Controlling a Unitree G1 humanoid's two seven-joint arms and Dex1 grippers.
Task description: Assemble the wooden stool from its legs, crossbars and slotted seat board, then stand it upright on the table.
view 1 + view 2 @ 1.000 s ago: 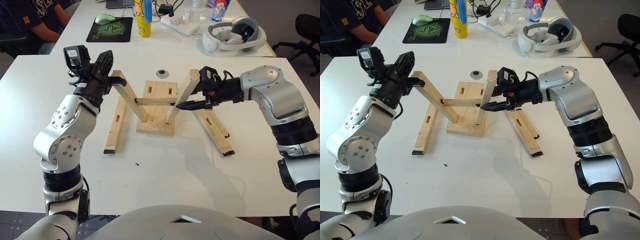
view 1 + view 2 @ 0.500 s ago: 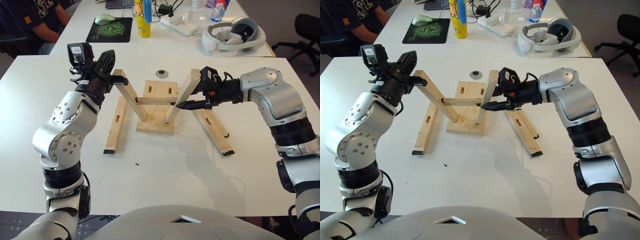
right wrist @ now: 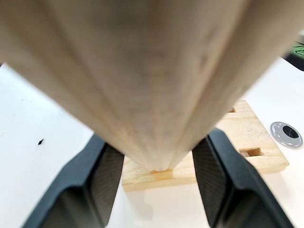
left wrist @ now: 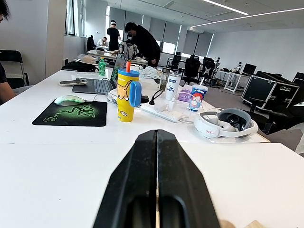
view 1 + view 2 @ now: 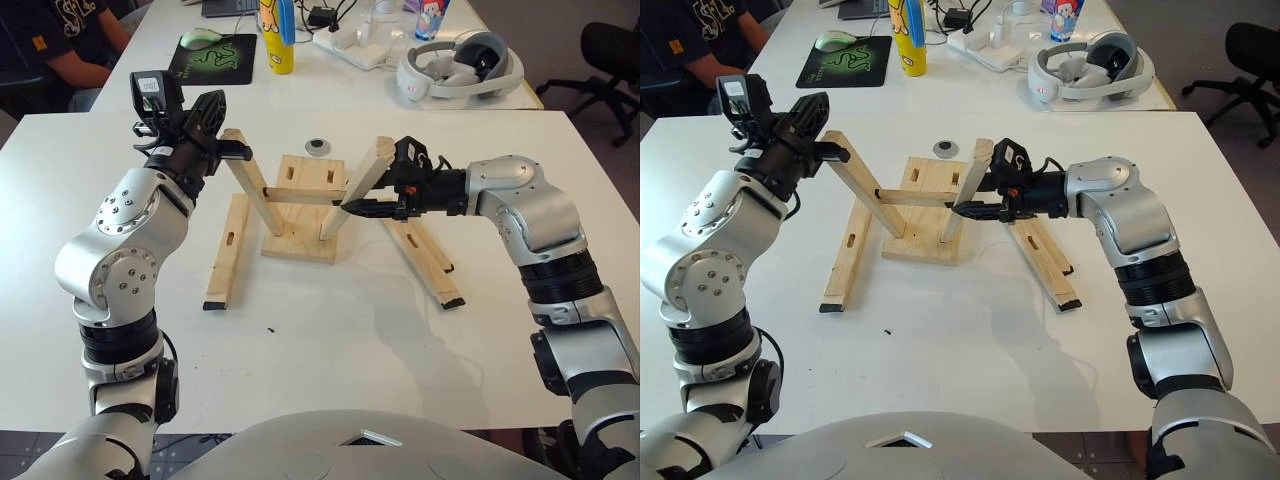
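a loose pale wooden leg [image 5: 226, 250] lies flat on each side of the square slotted wooden seat board [image 5: 300, 240]. above the board stands a two-leg frame with crossbar [image 5: 305, 197]. the right gripper [image 5: 352, 207] pinches its right leg [image 5: 372, 165]. the left gripper [image 5: 218, 135], fingers pressed together, meets the left leg [image 5: 255, 180] at its top.

Bright overhead light — soft shadows pool on the white table [image 5: 330, 350].

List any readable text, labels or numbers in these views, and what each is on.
White label by the left hand: print too small to read.
Mouse pad: green emblem, no words legible.
White cup: label blurred.
Stool leg and seat board: no markings seen.
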